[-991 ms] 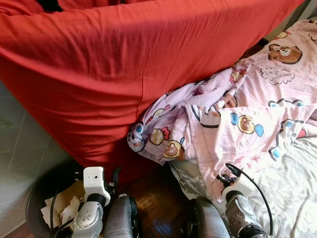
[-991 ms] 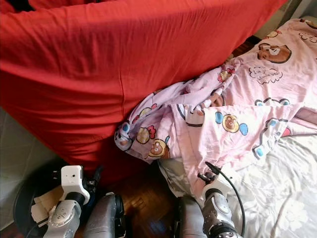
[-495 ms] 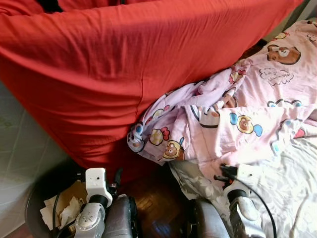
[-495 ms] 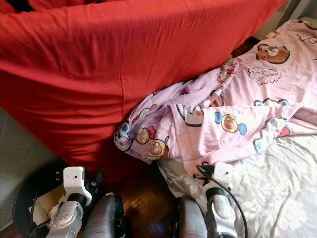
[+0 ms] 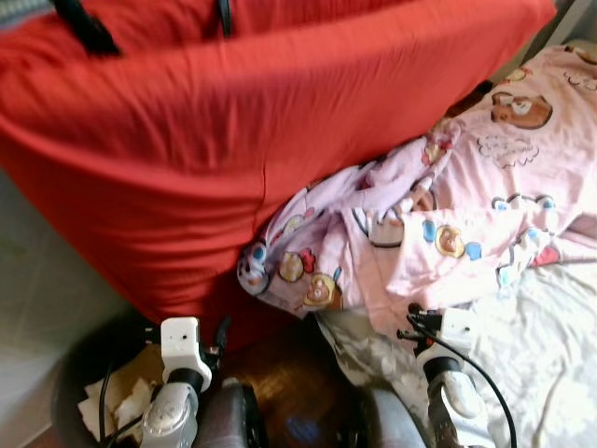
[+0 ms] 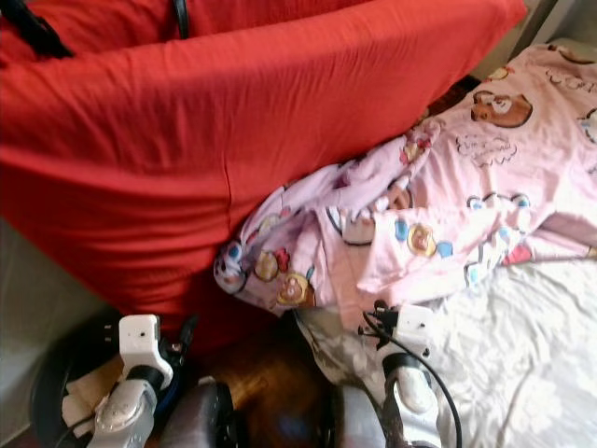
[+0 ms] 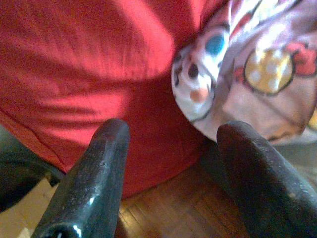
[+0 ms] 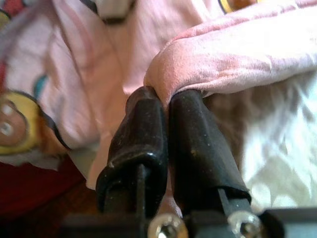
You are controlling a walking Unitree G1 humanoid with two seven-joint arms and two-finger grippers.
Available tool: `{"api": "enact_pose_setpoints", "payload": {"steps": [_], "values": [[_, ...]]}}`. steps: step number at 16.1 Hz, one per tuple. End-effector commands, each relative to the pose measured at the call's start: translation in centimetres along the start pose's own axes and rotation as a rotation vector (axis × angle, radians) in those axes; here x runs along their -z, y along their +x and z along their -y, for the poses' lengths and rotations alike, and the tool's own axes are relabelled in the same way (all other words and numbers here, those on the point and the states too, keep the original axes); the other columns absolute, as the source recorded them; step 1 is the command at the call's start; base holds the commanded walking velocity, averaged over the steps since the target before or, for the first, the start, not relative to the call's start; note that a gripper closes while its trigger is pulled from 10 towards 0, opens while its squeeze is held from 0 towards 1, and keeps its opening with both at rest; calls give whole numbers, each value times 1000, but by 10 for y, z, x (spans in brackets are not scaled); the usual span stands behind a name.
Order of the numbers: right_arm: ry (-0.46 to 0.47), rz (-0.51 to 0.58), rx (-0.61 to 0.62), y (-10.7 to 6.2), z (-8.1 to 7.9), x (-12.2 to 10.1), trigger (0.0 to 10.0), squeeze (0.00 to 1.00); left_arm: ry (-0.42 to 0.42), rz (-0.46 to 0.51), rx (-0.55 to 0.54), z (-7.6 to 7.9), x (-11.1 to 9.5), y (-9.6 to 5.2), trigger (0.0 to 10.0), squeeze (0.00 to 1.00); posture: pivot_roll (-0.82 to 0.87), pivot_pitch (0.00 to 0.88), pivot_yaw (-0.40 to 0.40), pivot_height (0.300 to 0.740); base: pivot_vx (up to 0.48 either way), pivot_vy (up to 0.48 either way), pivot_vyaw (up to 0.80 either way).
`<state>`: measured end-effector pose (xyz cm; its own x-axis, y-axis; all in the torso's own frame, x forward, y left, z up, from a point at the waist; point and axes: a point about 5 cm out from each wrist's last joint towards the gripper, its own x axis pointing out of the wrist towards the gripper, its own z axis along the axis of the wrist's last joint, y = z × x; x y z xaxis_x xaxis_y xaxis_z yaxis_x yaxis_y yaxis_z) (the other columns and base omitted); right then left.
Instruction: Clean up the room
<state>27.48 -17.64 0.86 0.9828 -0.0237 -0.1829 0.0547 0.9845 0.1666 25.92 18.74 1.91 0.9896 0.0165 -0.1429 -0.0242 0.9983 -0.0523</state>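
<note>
While pinched closed | right gripper [image 8: 166, 106] | clamps pink blanket [image 8: 237, 54] edge.

Both eye views are smeared with motion blur, worst toward twelve o'clock. Daylight, perhaps from three o'clock, washes out the white sheet [image 5: 550, 355]; the floor [image 5: 280, 383] at six o'clock lies in shadow. Wrist views are soft, the near fingers [image 7: 89, 183] unfocused.

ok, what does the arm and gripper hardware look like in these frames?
Silver-grey arms, each with a white boxy wrist module. A black cable loops off the right gripper. Both it and the left gripper have two thick, rounded black fingers with a scuffed rubbery finish; silver screws sit at the right fingers' base.
</note>
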Motion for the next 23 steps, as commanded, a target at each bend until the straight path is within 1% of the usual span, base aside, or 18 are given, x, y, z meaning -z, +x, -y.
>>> {"api": "enact_pose_setpoints", "payload": {"steps": [1,4,17,23], "values": [[-3,-14,-2,-3,-1,4,10000,0,0,-18,-20,-5,6,-5,10000,0,-10,199,-12,716,0,0,0],[-6,-10,7,-3,1,3,10000,0,3,-20,-21,-6,6,-5,10000,0,-10,204,-12,740,0,0,0],[-19,13,27,1,1,-4,10000,0,-7,-13,-11,-3,5,-4,10000,0,-6,216,-10,740,0,0,0],[-27,14,27,2,0,-4,10000,0,-8,-13,-11,-3,5,-4,10000,0,-9,221,-10,740,-279,0,0]]}}
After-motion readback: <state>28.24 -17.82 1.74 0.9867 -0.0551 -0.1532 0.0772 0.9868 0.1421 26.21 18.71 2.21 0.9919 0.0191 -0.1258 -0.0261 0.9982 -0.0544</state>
